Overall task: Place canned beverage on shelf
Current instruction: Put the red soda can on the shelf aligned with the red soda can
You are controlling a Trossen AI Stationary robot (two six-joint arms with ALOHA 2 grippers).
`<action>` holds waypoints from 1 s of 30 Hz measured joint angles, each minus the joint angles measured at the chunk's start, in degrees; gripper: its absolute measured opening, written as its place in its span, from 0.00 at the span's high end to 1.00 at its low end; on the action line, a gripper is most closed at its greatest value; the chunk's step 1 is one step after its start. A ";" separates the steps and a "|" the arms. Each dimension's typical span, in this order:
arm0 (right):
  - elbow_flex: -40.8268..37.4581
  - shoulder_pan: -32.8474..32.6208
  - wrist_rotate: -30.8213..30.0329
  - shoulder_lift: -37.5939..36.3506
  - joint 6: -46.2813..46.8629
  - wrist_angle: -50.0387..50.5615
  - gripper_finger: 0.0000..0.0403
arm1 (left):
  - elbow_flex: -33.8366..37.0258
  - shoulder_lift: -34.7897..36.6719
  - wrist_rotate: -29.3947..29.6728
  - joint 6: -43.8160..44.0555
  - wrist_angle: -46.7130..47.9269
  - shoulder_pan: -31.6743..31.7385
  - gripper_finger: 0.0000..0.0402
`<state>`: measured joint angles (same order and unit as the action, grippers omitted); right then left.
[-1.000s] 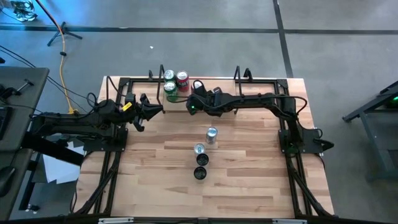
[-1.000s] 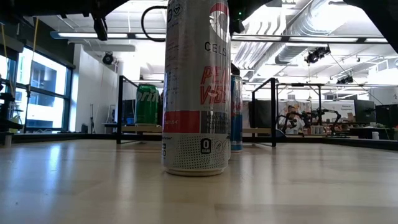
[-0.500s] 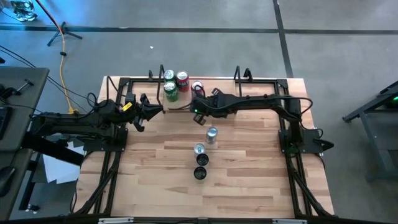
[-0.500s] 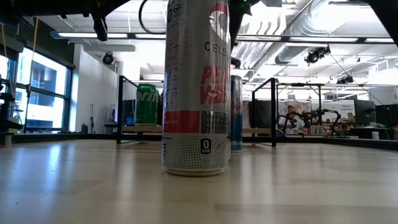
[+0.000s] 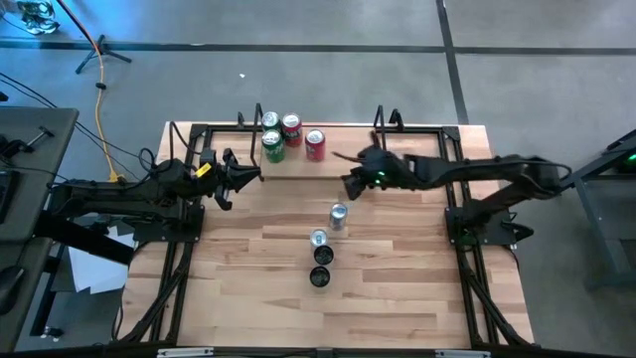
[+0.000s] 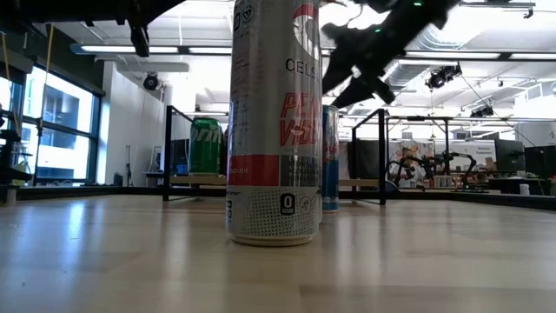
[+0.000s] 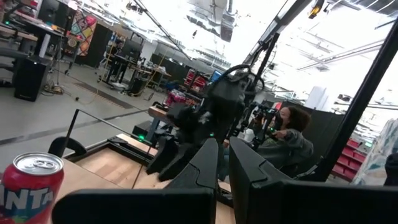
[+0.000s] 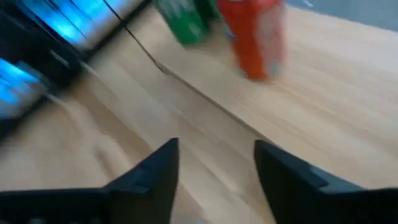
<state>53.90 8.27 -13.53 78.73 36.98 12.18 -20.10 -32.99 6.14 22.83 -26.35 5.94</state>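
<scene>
The shelf (image 5: 348, 139) stands at the table's far edge, a black wire upright at each end. On it stand two green cans (image 5: 272, 145) and two red cans; the rightmost red can (image 5: 315, 145) stands upright on its base. My right gripper (image 5: 348, 183) is open and empty, to the right of and nearer than that can, raised above the table (image 6: 358, 63). Its wrist view shows the red can (image 8: 252, 37) beyond the open fingers. My left gripper (image 5: 256, 177) waits shut at the shelf's left end. Several cans (image 5: 339, 214) stand in a row at mid-table.
The row of cans runs from mid-table toward the near edge (image 5: 319, 276); the tall white can (image 6: 274, 122) stands nearest the low camera, a blue one (image 6: 331, 156) behind it. The right half of the shelf board is bare. A person (image 7: 289, 134) sits beyond the table.
My right gripper has drawn back from the shelf toward the table's right and near edges and has risen. The red can it was at stays upright on the shelf, to the right of the other cans.
</scene>
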 joint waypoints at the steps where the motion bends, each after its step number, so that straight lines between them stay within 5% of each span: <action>1: -2.41 -0.27 0.08 -1.33 1.47 -4.59 0.48 | 0.00 0.00 0.38 0.00 0.02 0.01 1.00; 6: -7.30 -1.81 0.21 -1.30 3.54 -20.98 0.27 | 0.00 0.00 0.67 0.10 0.00 0.02 1.00; 12: 2.52 -3.95 0.47 6.82 -4.24 -18.89 0.14 | 0.00 0.00 0.67 1.11 -0.02 0.02 1.00; 20: 16.71 -5.53 2.84 13.14 -2.51 -9.43 0.12 | 0.00 0.00 0.56 2.51 0.00 0.02 1.00; 30: 21.75 -5.39 2.16 15.57 -5.22 -10.19 0.12 | 0.00 0.00 0.41 2.63 -0.02 0.01 1.00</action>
<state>75.65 2.88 -11.37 94.30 31.75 1.99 -20.10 -32.99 6.55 25.46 -26.37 5.95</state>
